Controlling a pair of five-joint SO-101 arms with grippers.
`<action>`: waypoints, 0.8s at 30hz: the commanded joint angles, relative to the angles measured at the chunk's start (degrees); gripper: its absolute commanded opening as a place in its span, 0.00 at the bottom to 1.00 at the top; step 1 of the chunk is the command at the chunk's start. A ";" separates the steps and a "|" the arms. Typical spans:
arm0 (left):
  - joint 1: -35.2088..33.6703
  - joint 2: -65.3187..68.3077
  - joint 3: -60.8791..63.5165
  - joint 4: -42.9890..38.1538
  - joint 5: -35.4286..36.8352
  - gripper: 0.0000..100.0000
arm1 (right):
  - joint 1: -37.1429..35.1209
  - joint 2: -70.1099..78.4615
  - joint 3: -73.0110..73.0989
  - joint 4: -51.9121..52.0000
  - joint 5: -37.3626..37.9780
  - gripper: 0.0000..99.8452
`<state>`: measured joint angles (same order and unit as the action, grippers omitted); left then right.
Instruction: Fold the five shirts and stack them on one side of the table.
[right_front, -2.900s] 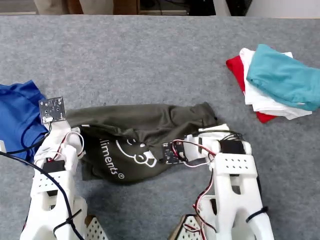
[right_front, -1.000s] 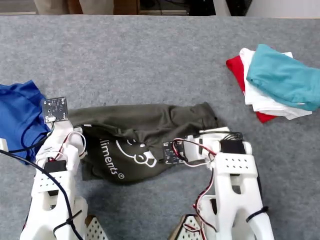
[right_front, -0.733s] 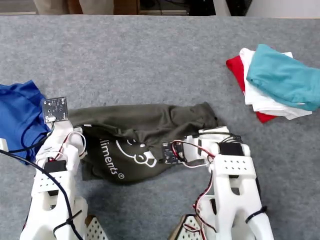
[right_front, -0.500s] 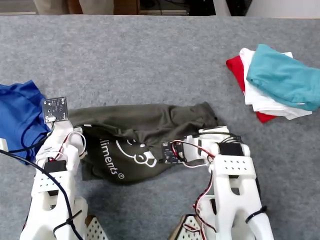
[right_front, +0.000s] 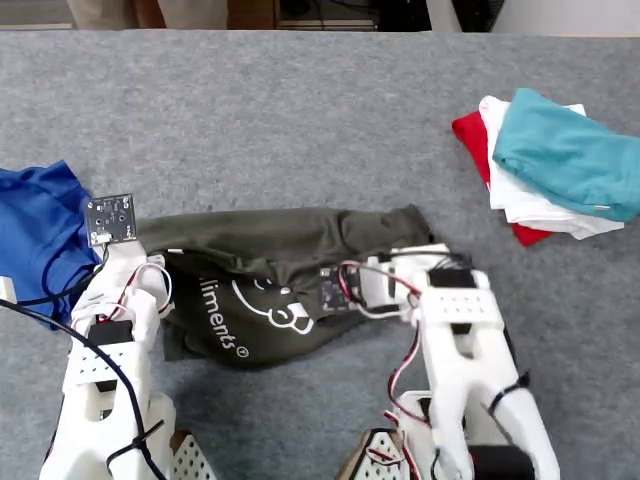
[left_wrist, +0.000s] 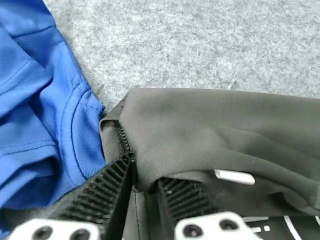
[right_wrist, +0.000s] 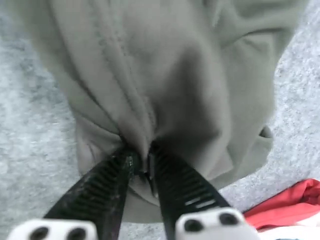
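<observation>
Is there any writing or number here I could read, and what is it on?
On the dark olive shirt: white lettering beside a cartoon drawing, its start tucked under a fold; no whole word reads.
Its white tag: nothing legible.
The circuit boards on the arms: markings too small.
The blue shirt and folded stack: no print.
</observation>
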<state>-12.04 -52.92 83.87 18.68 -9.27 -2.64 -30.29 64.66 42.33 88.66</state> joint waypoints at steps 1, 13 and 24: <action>0.62 -0.22 -0.26 -0.62 -0.35 0.02 | 1.54 2.15 -6.73 3.43 -0.79 0.03; 0.70 -0.22 -0.26 -0.70 -0.35 0.02 | 1.36 -3.21 -17.36 20.66 -2.99 0.01; 0.70 -0.31 -0.18 -0.62 -0.35 0.02 | 1.54 -11.03 -25.19 32.35 -4.13 0.01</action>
<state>-11.96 -52.92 83.87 18.68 -9.27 -1.93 -38.02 43.38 72.13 85.05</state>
